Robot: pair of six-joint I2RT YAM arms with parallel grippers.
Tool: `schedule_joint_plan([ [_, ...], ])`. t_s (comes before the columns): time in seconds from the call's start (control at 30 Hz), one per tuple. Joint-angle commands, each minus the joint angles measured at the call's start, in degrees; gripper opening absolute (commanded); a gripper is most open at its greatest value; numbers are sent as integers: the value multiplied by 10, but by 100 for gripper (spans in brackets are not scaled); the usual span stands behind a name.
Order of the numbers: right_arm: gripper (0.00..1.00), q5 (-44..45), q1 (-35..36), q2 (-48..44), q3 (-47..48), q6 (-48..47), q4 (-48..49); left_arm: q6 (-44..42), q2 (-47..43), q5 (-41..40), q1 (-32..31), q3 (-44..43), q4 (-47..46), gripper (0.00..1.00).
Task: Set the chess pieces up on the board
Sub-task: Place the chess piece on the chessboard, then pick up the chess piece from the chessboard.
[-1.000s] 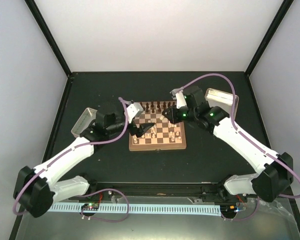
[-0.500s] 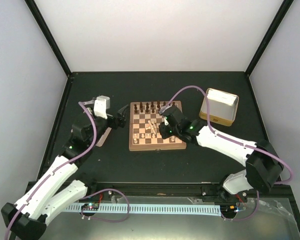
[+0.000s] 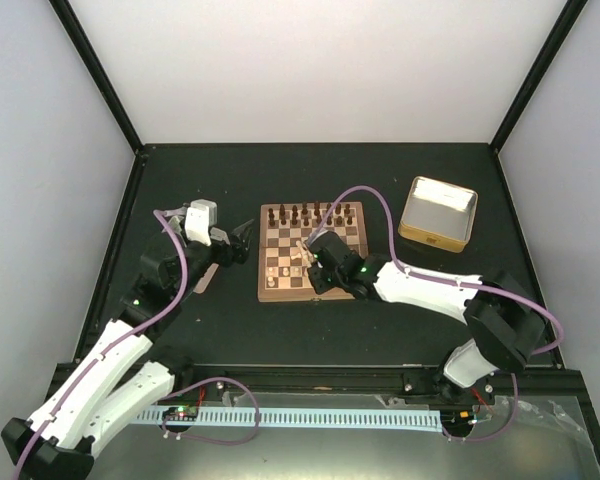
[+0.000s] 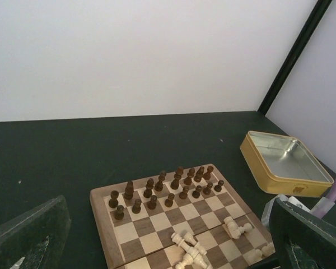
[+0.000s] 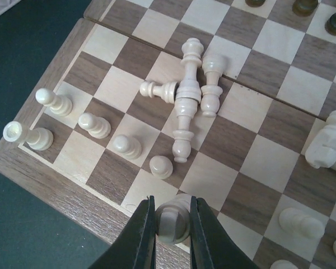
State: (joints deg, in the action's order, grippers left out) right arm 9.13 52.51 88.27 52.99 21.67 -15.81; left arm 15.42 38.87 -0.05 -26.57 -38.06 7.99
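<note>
left tool (image 3: 240, 240): fingers spread wide, holding nothing, just left of the board (image 3: 315, 296). a pale tray (image 3: 208, 276) under that arm is mostly hidden; contents cannot be judged. the board lies mid-table (image 3: 200, 180). dark pieces (image 4: 168, 188) stand in two far rows, count unclear. chess pieces (image 5: 185, 101): five upright at the near-left corner, about four lying heaped mid-board, others cut off at right. right tool (image 5: 172, 224): clamped on one pale piece (image 5: 172, 216) at the near rim. far right, an open tin (image 3: 432, 238) shows only its shiny floor.
</note>
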Motion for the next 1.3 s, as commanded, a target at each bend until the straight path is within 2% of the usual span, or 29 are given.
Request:
schedule_joint_plan([
  [0.0, 7, 33, 5, 0, -13, 19, 8, -7, 7, 25, 6, 1, -2, 99],
  [0.43, 9, 7, 5, 0, -36, 45, 10, -7, 13, 21, 6, 4, -1, 99],
  [0.77, 24, -1, 4, -6, -19, 64, -1, -6, 13, 24, 6, 6, 1, 99],
  [0.97, 42, 39, 4, -19, 12, 87, -45, -6, 11, 24, 7, 5, 3, 99],
  [1.13, 46, 55, 0, -30, 62, 82, -70, -2, 5, 19, 6, 4, 5, 99],
  [1.27, 46, 25, -17, 7, 121, 72, -98, 8, 2, 11, 6, 4, 10, 99],
])
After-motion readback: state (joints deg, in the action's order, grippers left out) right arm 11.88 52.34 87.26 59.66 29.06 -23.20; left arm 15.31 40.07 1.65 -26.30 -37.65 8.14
